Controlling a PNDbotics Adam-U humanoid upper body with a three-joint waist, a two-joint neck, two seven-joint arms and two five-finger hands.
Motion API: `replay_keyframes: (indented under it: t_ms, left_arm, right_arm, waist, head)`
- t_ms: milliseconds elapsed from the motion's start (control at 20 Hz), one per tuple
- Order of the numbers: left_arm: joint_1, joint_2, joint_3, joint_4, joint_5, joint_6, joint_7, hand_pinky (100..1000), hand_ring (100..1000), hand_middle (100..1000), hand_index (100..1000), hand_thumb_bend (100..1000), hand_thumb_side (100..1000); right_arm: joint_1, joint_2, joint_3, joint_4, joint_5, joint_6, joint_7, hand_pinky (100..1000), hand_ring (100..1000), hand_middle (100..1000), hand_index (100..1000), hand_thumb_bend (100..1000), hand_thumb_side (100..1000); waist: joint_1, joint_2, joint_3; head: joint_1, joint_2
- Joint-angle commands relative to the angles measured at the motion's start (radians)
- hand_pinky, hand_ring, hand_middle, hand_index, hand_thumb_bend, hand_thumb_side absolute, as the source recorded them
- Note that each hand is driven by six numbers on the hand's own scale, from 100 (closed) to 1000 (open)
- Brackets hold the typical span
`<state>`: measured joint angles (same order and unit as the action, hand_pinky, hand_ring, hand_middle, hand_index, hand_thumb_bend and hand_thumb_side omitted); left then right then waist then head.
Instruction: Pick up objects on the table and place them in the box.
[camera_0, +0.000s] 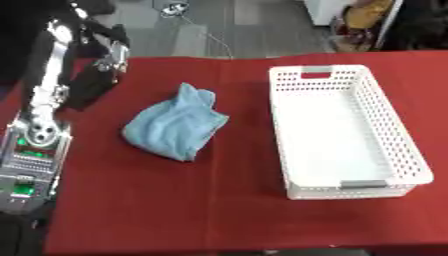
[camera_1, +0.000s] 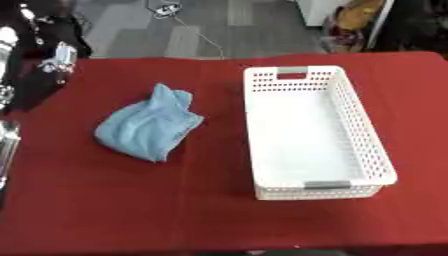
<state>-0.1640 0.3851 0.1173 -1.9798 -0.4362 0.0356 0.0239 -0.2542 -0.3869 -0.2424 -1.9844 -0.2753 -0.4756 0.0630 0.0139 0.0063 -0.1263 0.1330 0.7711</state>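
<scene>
A crumpled light blue cloth (camera_0: 175, 125) lies on the red table (camera_0: 157, 205), left of centre. To its right stands a white perforated plastic box (camera_0: 343, 130), long and rectangular with grey handle grips, and nothing shows inside it. My left hand (camera_0: 87, 90) hangs over the table's far left edge, black, with fingers relaxed and pointing sideways. It holds nothing and is a short way up and left of the cloth, not touching it. My right hand shows in no view.
My left arm (camera_0: 39, 115), silver and black with green lights, rises along the left border. Beyond the table's far edge are grey floor, a cable and some clutter at the upper right.
</scene>
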Motion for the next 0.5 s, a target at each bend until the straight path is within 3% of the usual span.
replay_keyframes:
  t_ms: [50, 500]
  left_arm:
    - [-0.008, 0.02, 0.008, -0.02, -0.017, -0.005, -0.021, 522, 617, 833, 821, 433, 356]
    - [-0.013, 0.032, 0.011, -0.02, -0.045, 0.006, -0.038, 537, 628, 835, 833, 453, 334]
  right_arm:
    - [-0.01, -0.023, 0.0, -0.016, -0.002, -0.002, 0.002, 839, 867, 837, 945, 100, 1000]
    - [-0.01, -0.022, -0.003, -0.016, 0.001, 0.001, 0.001, 839, 867, 837, 945, 100, 1000]
  waist:
    - [-0.001, -0.009, 0.0]
    - [-0.002, -0.008, -0.011]
  head:
    - [0.011, -0.001]
    - [0.006, -0.001]
